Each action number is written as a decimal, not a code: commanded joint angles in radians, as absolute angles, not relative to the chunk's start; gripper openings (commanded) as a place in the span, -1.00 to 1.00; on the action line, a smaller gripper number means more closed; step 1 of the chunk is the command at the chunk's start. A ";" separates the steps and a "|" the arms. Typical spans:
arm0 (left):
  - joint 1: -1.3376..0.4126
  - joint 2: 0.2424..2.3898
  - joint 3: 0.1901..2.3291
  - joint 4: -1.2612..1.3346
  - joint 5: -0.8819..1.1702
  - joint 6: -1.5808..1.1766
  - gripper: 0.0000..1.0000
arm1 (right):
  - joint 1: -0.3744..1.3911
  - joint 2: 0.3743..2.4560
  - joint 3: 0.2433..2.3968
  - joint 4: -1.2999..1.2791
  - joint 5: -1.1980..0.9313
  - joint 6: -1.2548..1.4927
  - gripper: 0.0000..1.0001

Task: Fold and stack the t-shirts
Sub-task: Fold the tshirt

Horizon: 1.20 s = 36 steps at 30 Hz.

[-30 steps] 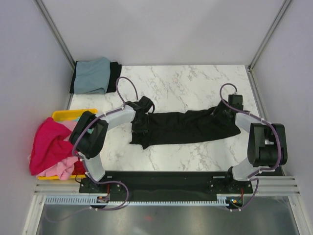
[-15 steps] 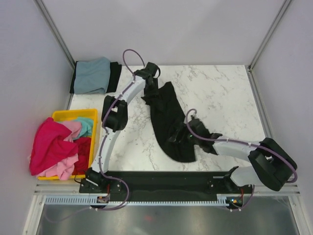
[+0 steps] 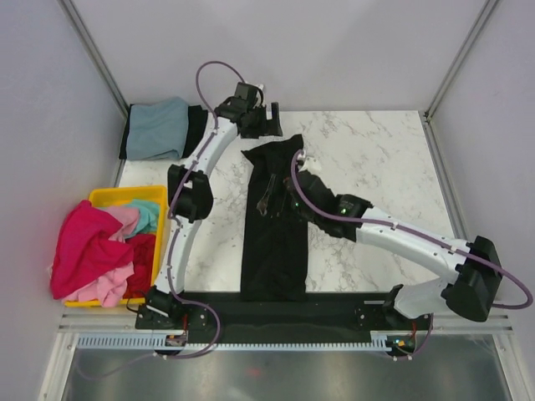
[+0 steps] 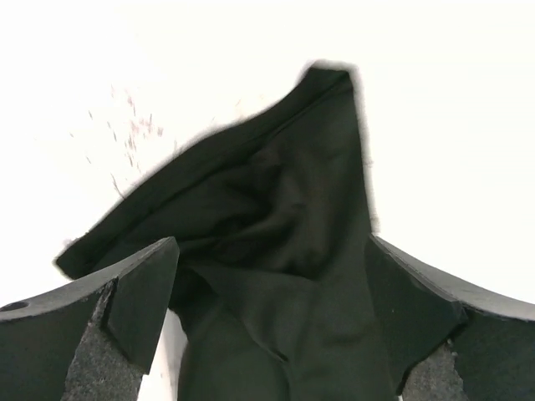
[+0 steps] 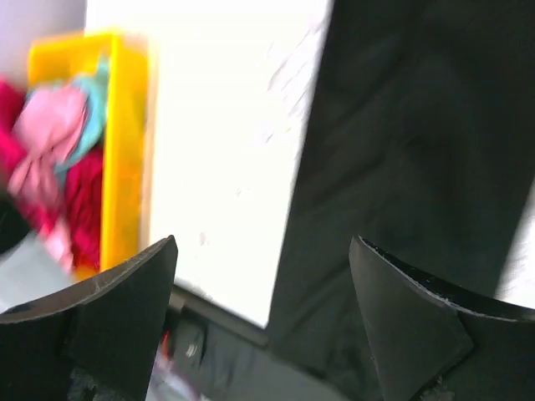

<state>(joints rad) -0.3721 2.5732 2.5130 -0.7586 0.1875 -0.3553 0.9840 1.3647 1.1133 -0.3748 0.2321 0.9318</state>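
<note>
Two arms reach out over the marble bench (image 3: 376,150), where the large black t-shirt (image 3: 274,251) lies folded into a long narrow strip, running from the far middle of the bench down to its near edge. The left claw (image 3: 269,119) hangs over the strip's far end with its fingers spread wide; its wrist camera shows rumpled black cloth and a pointed corner below the fingers, with nothing pinched between them. The right claw (image 3: 284,199) comes across from the right and sits over the middle of the strip, fingers also spread wide and empty; its wrist view is blurred, and it is well above the cloth. In the far left corner a folded grey-blue shirt (image 3: 159,127) rests on top of a second black shirt (image 3: 197,127), whose edge shows on the right side. At the left edge stands a yellow bin (image 3: 117,196) heaped with loose shirts: a magenta shirt (image 3: 84,242) spilling over its left side, a pink shirt (image 3: 104,288) at the near end, a teal shirt (image 3: 149,213) towards the far right, and a red shirt (image 3: 142,251) beneath them.
</note>
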 commanded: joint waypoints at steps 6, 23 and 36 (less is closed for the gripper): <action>-0.328 2.159 2.499 -0.676 0.173 -0.242 0.99 | 0.739 1.613 1.339 -0.463 0.264 0.626 0.73; -0.331 1.389 1.459 -0.571 0.170 -0.360 0.86 | 0.586 2.471 2.201 -0.552 0.032 0.508 0.52; -0.334 1.115 1.092 -0.589 0.238 -0.397 0.79 | 0.427 2.758 2.508 -0.497 -0.066 0.722 0.62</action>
<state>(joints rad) -0.3325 1.1755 1.1339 -0.6170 0.2016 -0.3626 0.4721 2.6713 2.4500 -0.5209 -0.0406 0.6544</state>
